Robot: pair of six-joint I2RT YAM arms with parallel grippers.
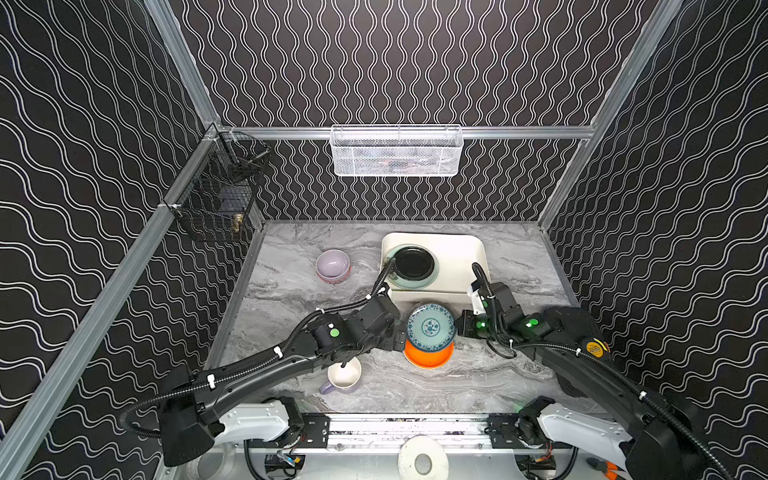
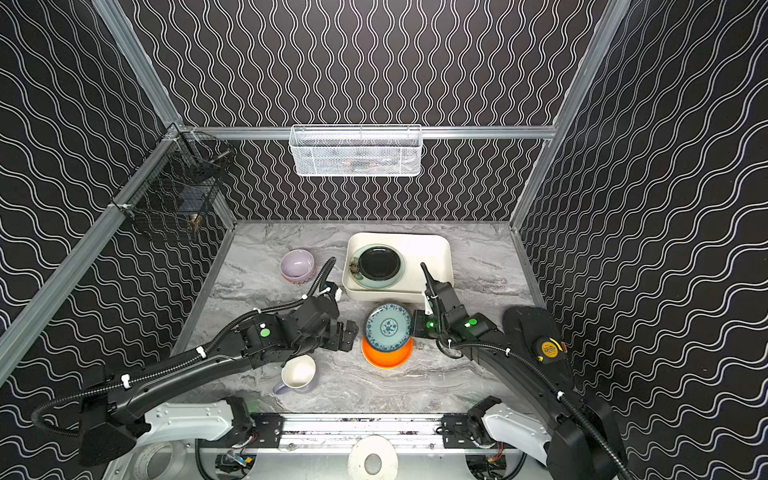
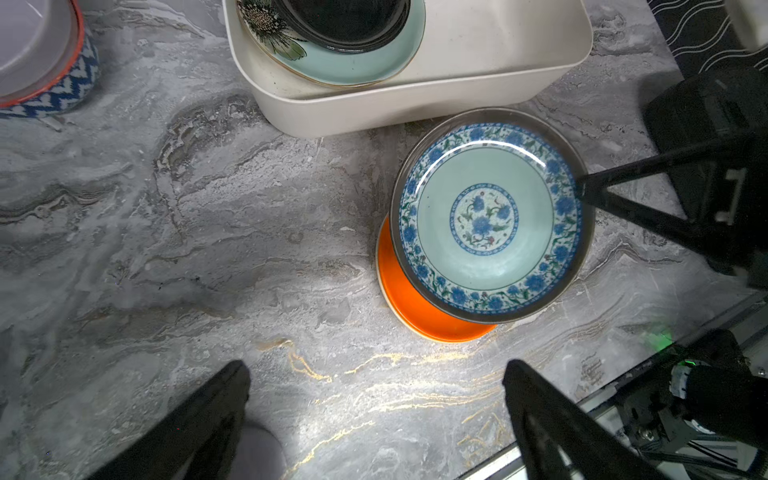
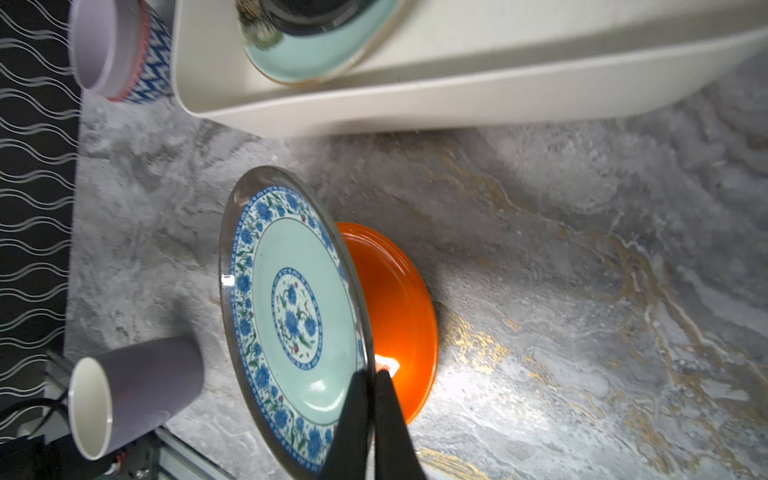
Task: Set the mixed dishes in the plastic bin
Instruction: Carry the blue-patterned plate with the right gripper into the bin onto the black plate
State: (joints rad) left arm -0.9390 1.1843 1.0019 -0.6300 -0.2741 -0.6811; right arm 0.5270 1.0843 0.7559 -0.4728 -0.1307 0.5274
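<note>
My right gripper [image 4: 376, 372] pinches the teal blue-floral round plate [image 4: 297, 316] by its rim, tilted off the orange round plate [image 4: 399, 299], bound for the cream rectangular plastic bin [image 4: 457, 104]; left gripper [image 3: 378, 365] gapes empty.

Stacked plates [image 1: 413, 266] inside bin [image 1: 459, 255], bowls [image 1: 332, 264] leftward
</note>
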